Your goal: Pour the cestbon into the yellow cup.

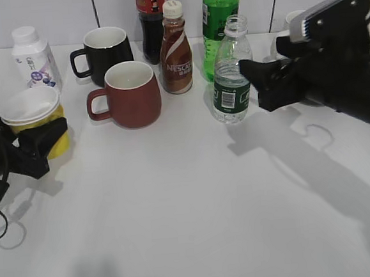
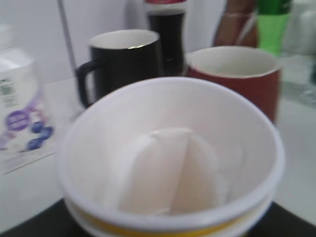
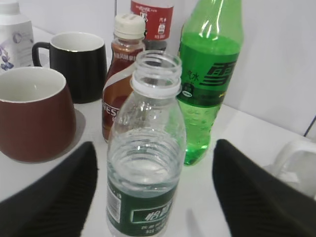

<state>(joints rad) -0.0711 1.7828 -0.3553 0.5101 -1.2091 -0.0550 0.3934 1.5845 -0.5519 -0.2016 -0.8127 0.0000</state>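
The cestbon is a small clear uncapped bottle with a dark green label. It stands upright right of centre and holds some water. My right gripper is open beside it. In the right wrist view the bottle stands between the two black fingers, with gaps on both sides. The yellow cup is at the far left, and my left gripper is shut on it. In the left wrist view the cup fills the frame, white inside and empty.
A dark red mug and a black mug stand between cup and bottle. Behind them are a brown Nescafe bottle, a cola bottle and a green soda bottle. A white bottle is at back left.
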